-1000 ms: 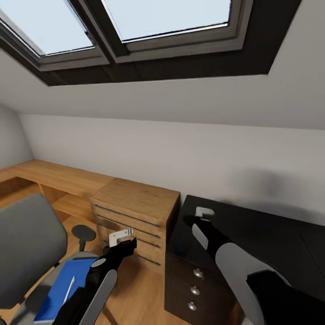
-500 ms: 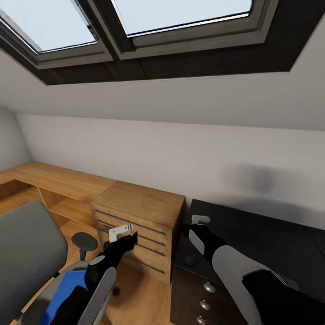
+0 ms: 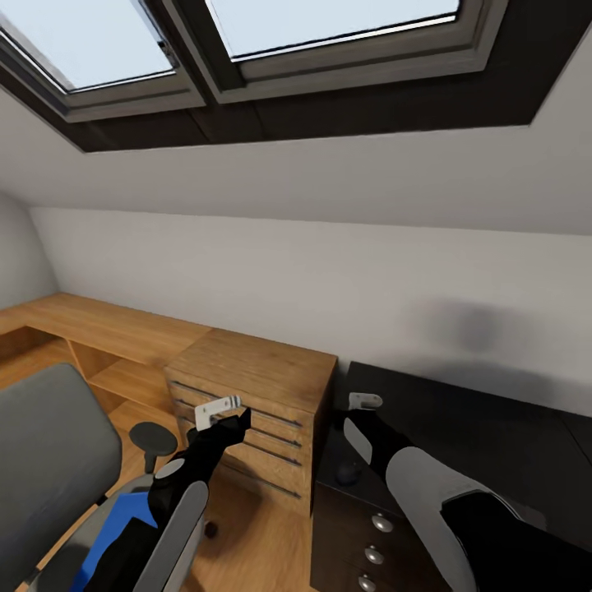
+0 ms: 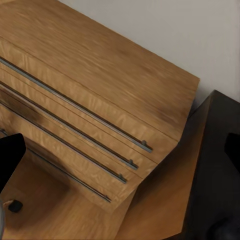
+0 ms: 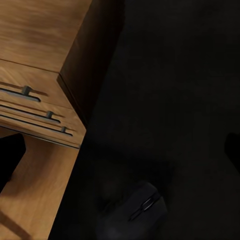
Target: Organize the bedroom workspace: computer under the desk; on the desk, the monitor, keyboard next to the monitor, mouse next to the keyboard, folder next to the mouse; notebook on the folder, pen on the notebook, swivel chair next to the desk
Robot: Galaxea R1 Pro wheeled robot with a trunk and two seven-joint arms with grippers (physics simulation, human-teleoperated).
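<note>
Mouse already on desk, near its left edge. Folder remains on swivel chair; transfer outstanding. Left gripper and right gripper empty; whether released or clenched, cannot tell.

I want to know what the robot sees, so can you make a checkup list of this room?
Surface: desk, glossy black, mostly bare.
Job's things: mouse on the desk near its corner; folder lies on the swivel chair.
Clutter: nothing seen.
Grippers: left gripper hangs before the wood cabinet; right gripper over the desk; fingers too unclear to judge.
Cables: nothing seen.
Surroundings: skylight windows, white wall, wooden floor.
</note>
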